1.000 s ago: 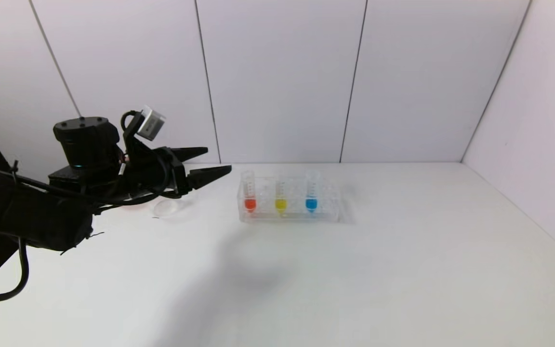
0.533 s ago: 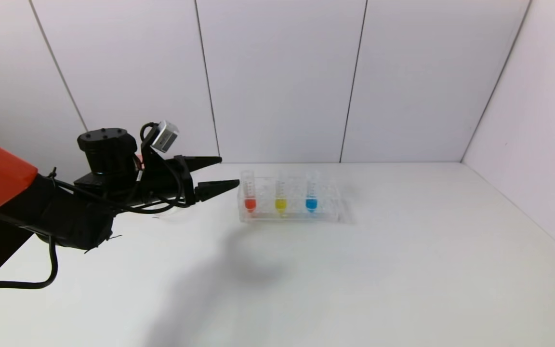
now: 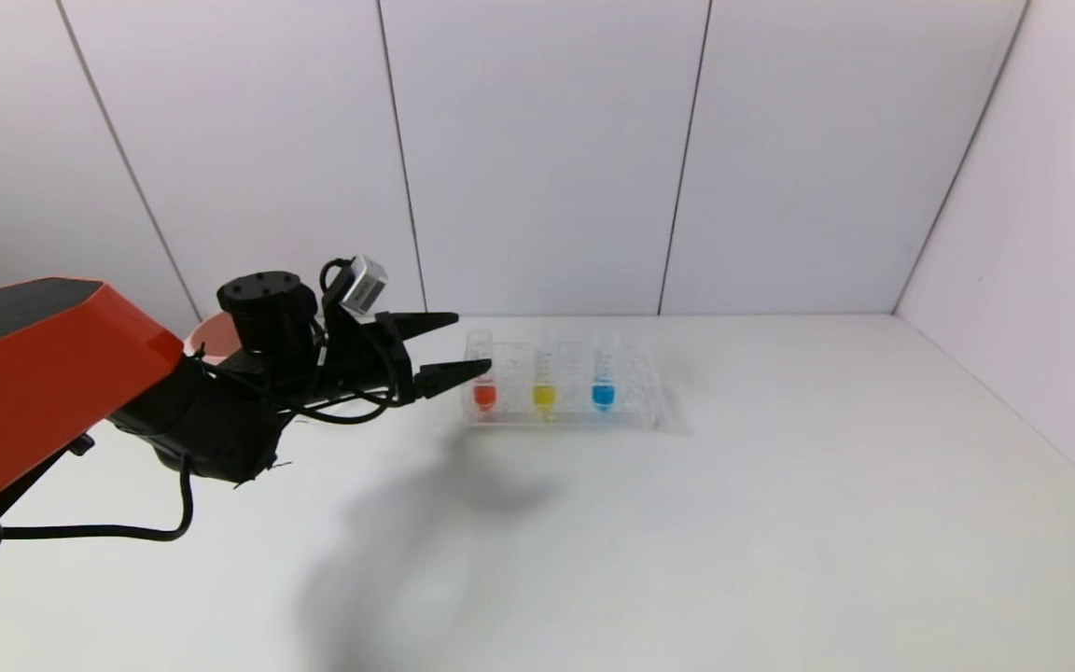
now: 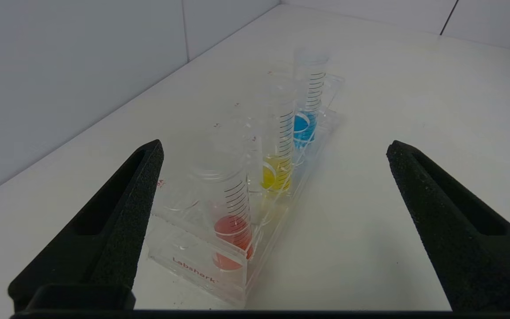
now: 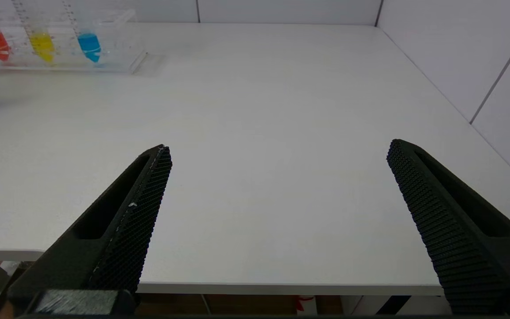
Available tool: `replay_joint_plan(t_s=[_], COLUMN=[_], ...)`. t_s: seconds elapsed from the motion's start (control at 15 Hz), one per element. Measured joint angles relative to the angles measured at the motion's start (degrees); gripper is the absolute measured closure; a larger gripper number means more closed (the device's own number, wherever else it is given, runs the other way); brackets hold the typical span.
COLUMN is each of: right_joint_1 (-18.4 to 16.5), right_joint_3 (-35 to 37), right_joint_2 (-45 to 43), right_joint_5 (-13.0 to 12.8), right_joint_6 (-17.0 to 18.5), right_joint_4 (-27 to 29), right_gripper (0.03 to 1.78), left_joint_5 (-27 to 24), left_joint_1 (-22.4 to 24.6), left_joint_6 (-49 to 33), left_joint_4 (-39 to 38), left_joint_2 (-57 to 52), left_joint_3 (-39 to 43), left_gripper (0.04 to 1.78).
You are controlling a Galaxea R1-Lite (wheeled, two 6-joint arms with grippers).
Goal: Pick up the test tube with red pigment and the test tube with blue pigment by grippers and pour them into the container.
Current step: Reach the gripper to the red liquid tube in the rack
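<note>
The test tube with red pigment stands upright at the left end of a clear rack; the test tube with blue pigment stands two places further right. My left gripper is open, its tips level with the red tube's upper part, right at the rack's left end. In the left wrist view the red tube shows between the spread fingers, nearer one of them, with the blue tube beyond. My right gripper hangs open and empty over the table's front edge. The container is hidden.
A yellow-liquid tube sits between the red and blue ones. A pink bowl peeks out behind the left arm at the table's back left. White walls close the back and right sides. The table edge lies below the right gripper.
My left arm has moved right and lower, from beside the pink bowl up to the rack's left end, with its fingers still spread wide. The tubes and rack have not moved.
</note>
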Motion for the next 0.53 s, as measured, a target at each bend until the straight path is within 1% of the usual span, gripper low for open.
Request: replay_joint_plan(t_s=[0.53], right_joint_1=[0.05], right_joint_3=[0.00], right_joint_2=[0.00], right_joint_5=[0.00], right_joint_6=[0.00], right_joint_4=[0.00], right_gripper=[0.04], left_joint_5=[0.02], left_joint_1=[-0.66], left_joint_6=[-0.02], left_joint_4=[0.13], left_joint_2=[5.11], left_joint_3=[-4.18], left_gripper=[0.06])
